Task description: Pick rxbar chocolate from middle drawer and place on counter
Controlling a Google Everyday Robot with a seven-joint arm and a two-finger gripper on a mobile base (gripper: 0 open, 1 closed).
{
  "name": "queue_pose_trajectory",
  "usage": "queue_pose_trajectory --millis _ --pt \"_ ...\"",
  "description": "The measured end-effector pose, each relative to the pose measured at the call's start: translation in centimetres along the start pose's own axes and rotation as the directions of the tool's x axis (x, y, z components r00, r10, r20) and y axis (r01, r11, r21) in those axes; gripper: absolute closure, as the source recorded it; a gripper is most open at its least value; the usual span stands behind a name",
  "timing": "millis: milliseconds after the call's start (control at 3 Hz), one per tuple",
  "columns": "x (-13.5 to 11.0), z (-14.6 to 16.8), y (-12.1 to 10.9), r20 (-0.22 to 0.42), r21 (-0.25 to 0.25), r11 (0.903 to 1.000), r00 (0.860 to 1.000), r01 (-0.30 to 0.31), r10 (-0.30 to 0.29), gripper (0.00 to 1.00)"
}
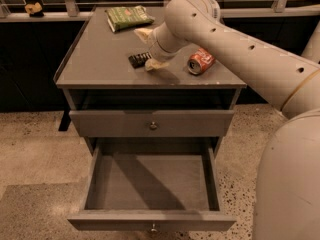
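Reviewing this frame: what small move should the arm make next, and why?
Probably lift the gripper straight up, clear of the rxbar chocolate. The bar lies flat on the counter, outside the open middle drawer, and the gripper's spread fingers sit low around it. A sideways pull might nudge the bar or the soda can lying near the wrist.
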State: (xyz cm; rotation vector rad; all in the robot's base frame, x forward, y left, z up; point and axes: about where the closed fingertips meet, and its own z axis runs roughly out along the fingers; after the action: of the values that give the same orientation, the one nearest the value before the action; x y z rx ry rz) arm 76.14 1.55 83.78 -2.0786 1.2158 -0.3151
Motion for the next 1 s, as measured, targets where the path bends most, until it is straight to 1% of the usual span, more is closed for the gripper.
queue_pose_trajectory --millis 333,667,1000 --pt "-0.1 -0.5 -0.4 0.0 0.0 1.0 1.0 0.0 0.0 0.0" --pt "-0.3 -1.3 -2.0 -0.008 0.003 1.0 1.0 0.006 -0.006 0.0" --pt "-0.3 -1.6 -2.2 -0.008 0.003 1.0 1.0 0.007 -0.006 0.0"
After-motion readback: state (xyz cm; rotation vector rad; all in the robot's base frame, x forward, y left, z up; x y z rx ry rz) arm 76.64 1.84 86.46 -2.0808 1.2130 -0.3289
